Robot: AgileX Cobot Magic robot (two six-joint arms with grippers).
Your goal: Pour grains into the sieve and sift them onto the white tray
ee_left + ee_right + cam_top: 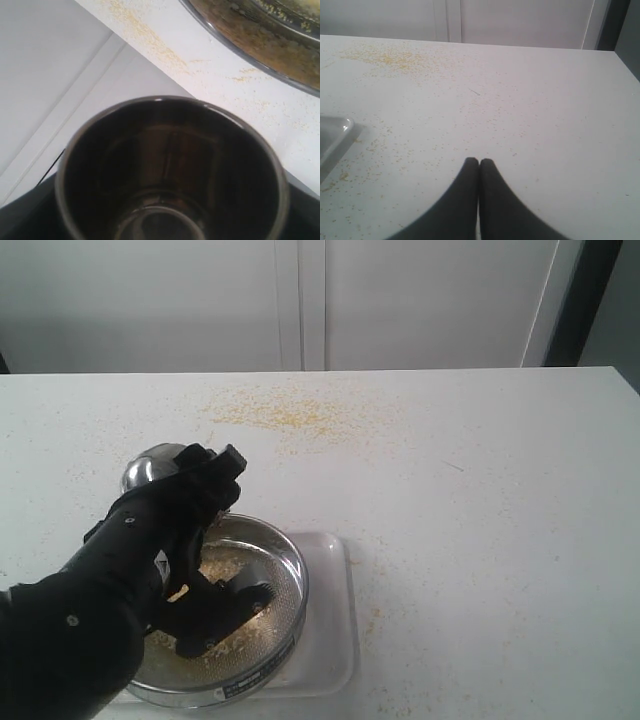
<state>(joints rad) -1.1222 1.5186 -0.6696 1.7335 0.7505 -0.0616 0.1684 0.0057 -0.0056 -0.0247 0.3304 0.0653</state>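
Observation:
My left gripper (197, 487) is shut on a small shiny steel cup (153, 466), held tipped above the far left edge of the sieve (292, 585). In the left wrist view the cup (170, 165) fills the lower middle of the picture and its dark inside looks empty; the gripper's fingers are hidden there. The grains (224, 566), yellow meal with pale bits, lie on the sieve's mesh, partly hidden by my arm. Under the sieve sits the white tray (338, 612). My right gripper (479, 163) is shut on nothing, well above bare table to the right of the tray's corner (336, 131).
Thin yellow crumbs (282, 416) are strewn over the far middle of the white table, and sparser ones (385, 59) reach toward the tray. The sieve's rim (260, 52) shows beyond the cup in the left wrist view. White cabinet doors stand behind the table.

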